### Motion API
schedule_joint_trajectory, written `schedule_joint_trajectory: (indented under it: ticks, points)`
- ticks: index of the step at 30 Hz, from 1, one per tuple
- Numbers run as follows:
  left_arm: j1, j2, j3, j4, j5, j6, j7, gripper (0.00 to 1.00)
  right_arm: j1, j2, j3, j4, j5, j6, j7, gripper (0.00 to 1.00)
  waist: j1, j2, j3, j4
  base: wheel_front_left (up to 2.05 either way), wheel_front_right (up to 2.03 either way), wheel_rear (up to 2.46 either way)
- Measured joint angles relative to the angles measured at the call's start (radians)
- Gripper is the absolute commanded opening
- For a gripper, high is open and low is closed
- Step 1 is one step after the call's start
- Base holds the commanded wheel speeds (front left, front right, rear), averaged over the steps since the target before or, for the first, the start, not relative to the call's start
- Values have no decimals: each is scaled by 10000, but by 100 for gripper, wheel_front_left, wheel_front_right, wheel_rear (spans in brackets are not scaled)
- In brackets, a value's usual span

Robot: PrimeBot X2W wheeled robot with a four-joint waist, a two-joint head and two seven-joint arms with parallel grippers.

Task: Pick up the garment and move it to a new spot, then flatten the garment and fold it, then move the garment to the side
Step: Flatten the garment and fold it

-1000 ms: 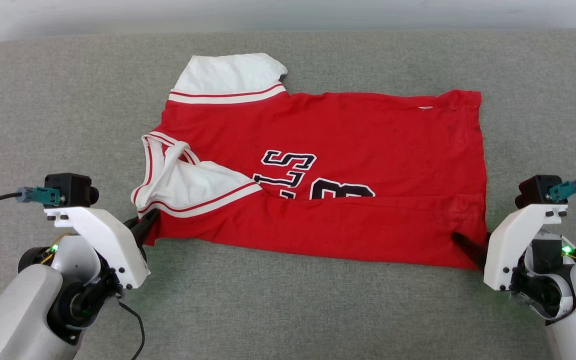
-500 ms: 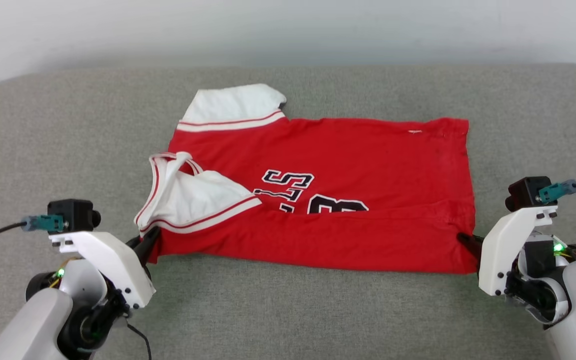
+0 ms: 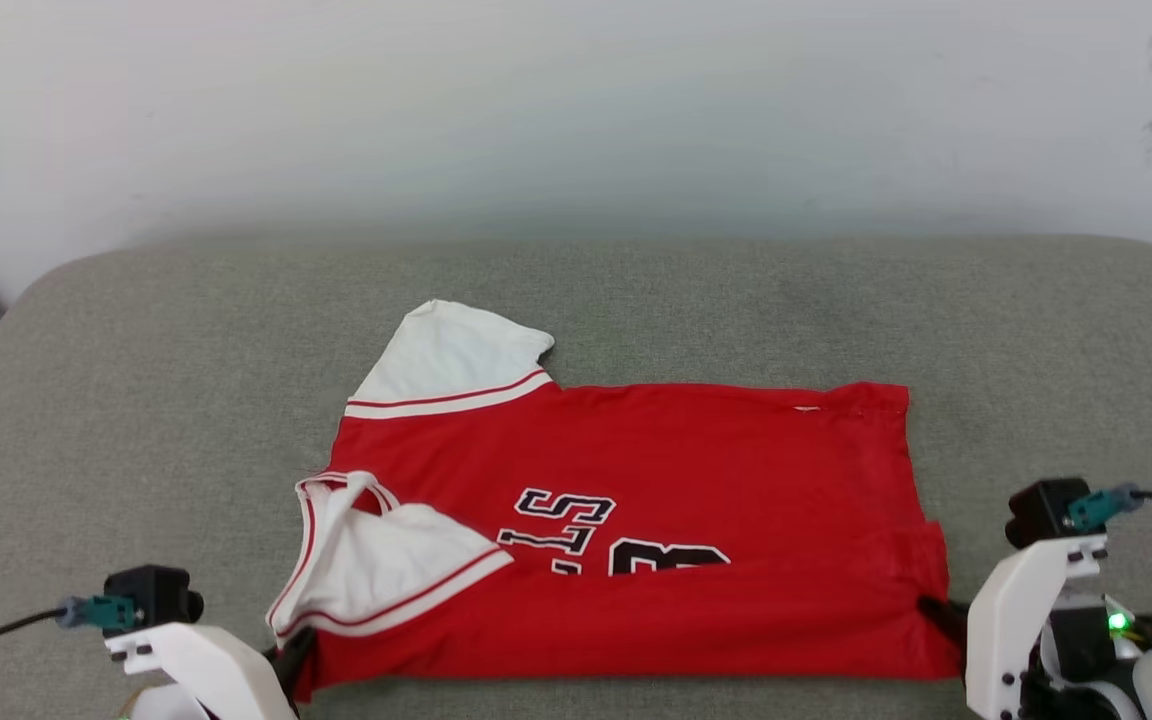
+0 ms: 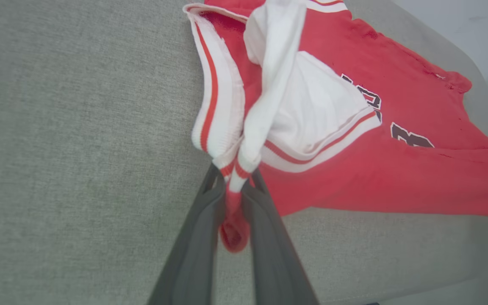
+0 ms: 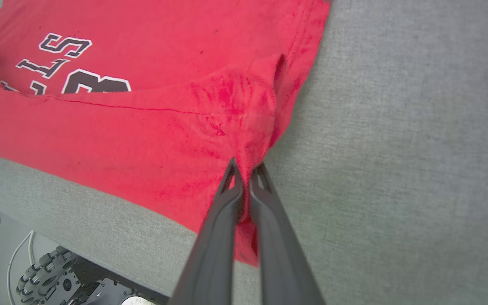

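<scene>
A grey upholstered cushion (image 3: 136, 400) spans the scene below a pale wall (image 3: 576, 100). The head camera has tilted up since a second ago, so more wall shows now; the cloth itself has also travelled towards the robot.

The garment (image 3: 696, 450), a red jersey, lies spread across the middle of the cushion. Its near strip is folded over the front. One white sleeve (image 3: 446, 360) points away at the far left. The other sleeve (image 3: 376, 565) lies crumpled over the near-left part.

Another change is on the right. The right gripper (image 5: 246, 167), whose fingers stood apart at the hem a second ago, has now closed on the red fabric of the near-right corner. The left gripper (image 4: 235, 186) remains clamped on a bunch of striped trim and red cloth at the near-left corner. With both near corners held, the robot looks ready to lift or drag the near edge, probably to carry on the fold.

The writing is black with white outlines. An "S" reads clearly; below it are partial letters and a digit like a 3, cut off by the folded strip. No brand label is legible.
</scene>
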Motion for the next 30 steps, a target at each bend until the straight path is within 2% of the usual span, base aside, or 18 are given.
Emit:
schedule_joint_trajectory:
  ticks: [1,2,3,9,13,19,24,30]
  points:
    - [151,-4,-15,-6,-44,12,6,0,152,25,-69,-17,-27,2,63,0,-1,0,-12,11,0,0,0]
    - [294,-213,-102,171,-165,-63,-31,41,573,286,-242,88,-119,2,-19,100,0,0,25,31,0,0,0]
    - [284,-347,-113,295,-198,-77,-73,100,659,380,-278,163,-192,0,-142,100,0,0,37,39,0,0,0]
    - [-95,-796,-132,1256,0,-347,-734,100,764,662,-387,230,-602,0,-1559,100,0,0,87,-103,0,0,0]
    - [-536,-813,84,1375,487,-433,-1638,100,673,731,-556,-100,-895,0,-3294,100,0,0,86,-287,0,0,0]
    - [-1428,-713,368,1177,1310,-385,-2796,100,391,1095,-1020,-746,-1647,0,-5196,100,0,0,279,-500,0,0,0]
    - [-2677,-600,487,918,2036,-142,-3292,100,-95,1421,-1221,-1609,-2243,0,-6077,100,0,0,834,-644,0,0,0]
    - [-4532,-245,727,1011,2272,-276,-3001,100,-884,1691,-1269,-2727,-2663,0,-6374,100,2,0,1953,-877,0,0,0]
